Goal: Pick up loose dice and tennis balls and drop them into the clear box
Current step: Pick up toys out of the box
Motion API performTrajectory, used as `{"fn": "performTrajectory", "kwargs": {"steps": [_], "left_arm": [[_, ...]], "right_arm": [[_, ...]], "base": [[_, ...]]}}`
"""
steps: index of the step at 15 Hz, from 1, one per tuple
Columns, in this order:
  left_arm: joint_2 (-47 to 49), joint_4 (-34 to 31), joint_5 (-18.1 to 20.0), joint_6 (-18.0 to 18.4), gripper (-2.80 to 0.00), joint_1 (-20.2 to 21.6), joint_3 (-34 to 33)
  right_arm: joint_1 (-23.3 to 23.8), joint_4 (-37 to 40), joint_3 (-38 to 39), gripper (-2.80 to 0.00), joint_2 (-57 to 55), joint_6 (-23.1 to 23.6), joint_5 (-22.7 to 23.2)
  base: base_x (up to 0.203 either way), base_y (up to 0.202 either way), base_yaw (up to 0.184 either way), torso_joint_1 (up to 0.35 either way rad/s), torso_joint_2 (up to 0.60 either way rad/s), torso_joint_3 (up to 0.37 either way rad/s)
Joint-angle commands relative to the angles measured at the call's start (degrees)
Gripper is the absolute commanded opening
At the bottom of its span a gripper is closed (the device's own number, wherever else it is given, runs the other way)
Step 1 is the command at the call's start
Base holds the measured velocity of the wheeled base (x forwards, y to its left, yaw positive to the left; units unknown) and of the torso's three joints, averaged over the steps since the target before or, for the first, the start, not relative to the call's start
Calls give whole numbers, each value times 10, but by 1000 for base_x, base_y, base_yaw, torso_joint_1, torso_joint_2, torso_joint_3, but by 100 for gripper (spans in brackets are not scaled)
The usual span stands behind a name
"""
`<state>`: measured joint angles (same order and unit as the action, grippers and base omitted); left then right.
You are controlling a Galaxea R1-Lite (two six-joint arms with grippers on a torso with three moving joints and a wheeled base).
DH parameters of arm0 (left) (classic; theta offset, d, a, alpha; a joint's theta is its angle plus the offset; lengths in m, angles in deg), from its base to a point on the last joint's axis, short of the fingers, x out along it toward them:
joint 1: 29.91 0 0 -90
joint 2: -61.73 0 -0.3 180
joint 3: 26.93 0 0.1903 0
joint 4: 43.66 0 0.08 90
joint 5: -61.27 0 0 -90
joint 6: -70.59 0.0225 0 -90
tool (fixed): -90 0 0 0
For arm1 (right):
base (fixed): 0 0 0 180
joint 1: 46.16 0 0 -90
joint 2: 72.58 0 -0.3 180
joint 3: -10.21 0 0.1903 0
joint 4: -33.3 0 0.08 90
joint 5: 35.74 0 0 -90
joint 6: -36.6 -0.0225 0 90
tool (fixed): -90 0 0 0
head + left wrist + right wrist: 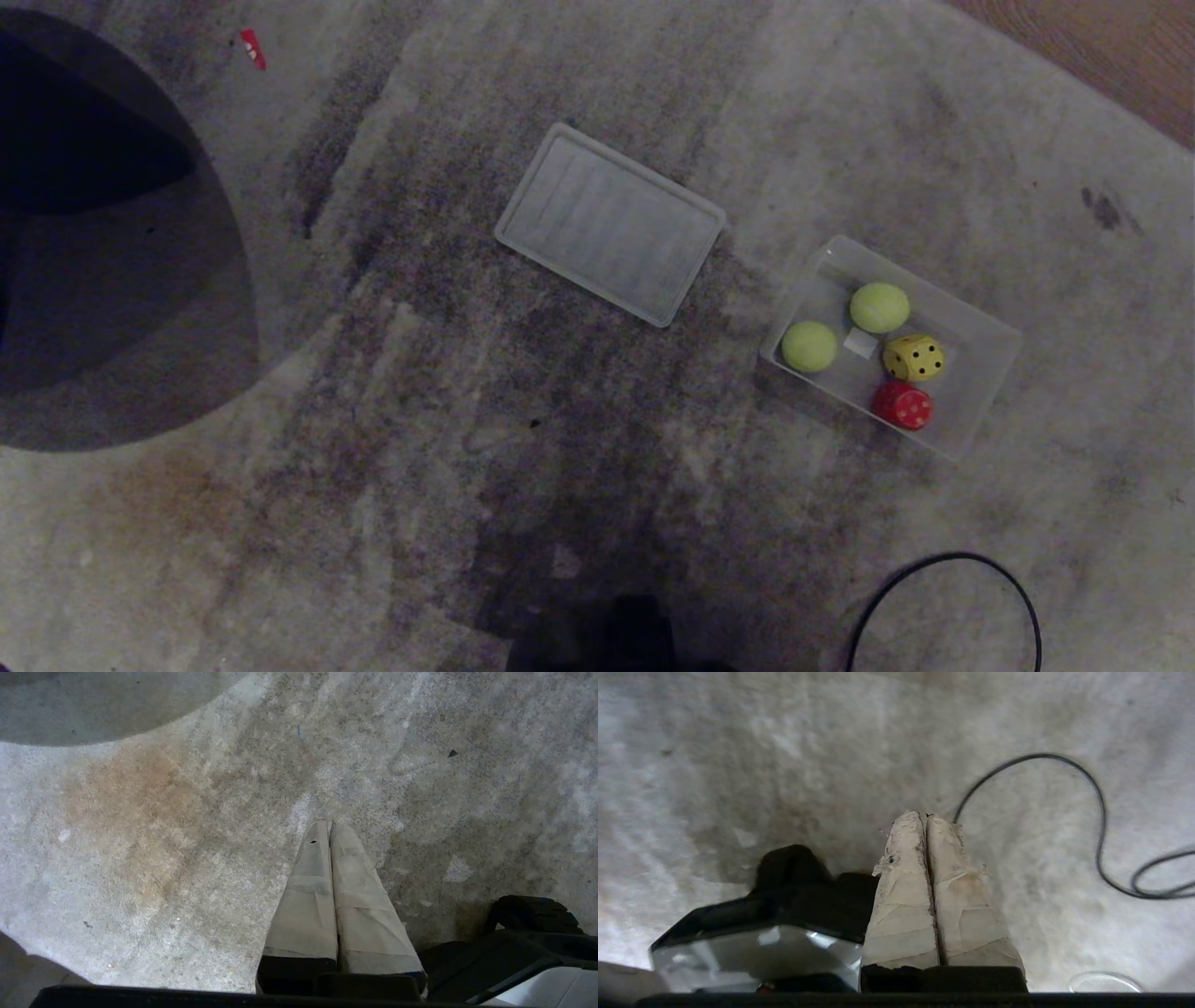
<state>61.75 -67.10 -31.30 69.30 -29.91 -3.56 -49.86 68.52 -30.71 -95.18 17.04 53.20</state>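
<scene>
Two tennis balls (878,307) (809,346) sit inside the clear box (982,371), on the carpet (597,448) at the right of head view. One ball is at the box's far-left part, the other nearer the left wall, w/ a small white label (860,343) between them. Also in the box: yellow die (913,357) w/ black pips, just beside the farther ball, and red die (902,405) right next to the yellow one, toward the near wall. No beige or dark green die visible in any view.

Flat ribbed lid (611,224) lies on carpet, left of the box and apart from it, turned at an angle. Small red scrap (252,49) at far upper left. Black cable (943,597) loops on carpet at lower right; same cable shows in right wrist view (1097,812). Wood floor (1102,47) at top right corner past the carpet edge.

Neither arm shows in head view. Left gripper (331,823): taped fingers (308,896) pressed together, nothing between, pointing over bare carpet w/ a brownish stain (140,812). Right gripper (924,814): taped fingers (962,896) also pressed together, empty, over carpet near the cable. Part of robot base (784,914) visible beside it.
</scene>
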Motion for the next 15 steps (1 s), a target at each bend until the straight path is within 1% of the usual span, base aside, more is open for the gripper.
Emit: {"fn": "performTrajectory", "kwargs": {"steps": [1, 4, 6, 8, 11, 13, 15], "left_arm": [[1, 0, -1, 0, -280, 1, -1], [1, 0, 0, 0, -280, 0, -1], [1, 0, 0, 0, -280, 1, -1], [1, 0, 0, 0, -280, 0, -1], [1, 0, 0, 0, -280, 0, -1], [1, 0, 0, 0, -280, 0, -1], [1, 0, -1, 0, -280, 0, -1]], "right_arm": [[9, 13, 21, -280, 90, -3, 10], [27, 28, 42, -280, 163, -1, 10], [31, 67, 49, -280, 220, 1, 7], [33, 98, 54, -280, 225, 6, -21], [33, 97, 55, -280, 225, 11, -22], [33, 97, 61, -280, 225, 34, -22], [33, 93, 79, -280, 225, 81, -26]], "base": [[0, 0, 0, 0, 0, 0], [0, 0, 0, 0, 0, 0], [0, 0, 0, 0, 0, 0], [0, 0, 0, 0, 0, 0], [0, 0, 0, 0, 0, 0], [0, 0, 0, 0, 0, 0], [0, 0, 0, 0, 0, 0]]}}
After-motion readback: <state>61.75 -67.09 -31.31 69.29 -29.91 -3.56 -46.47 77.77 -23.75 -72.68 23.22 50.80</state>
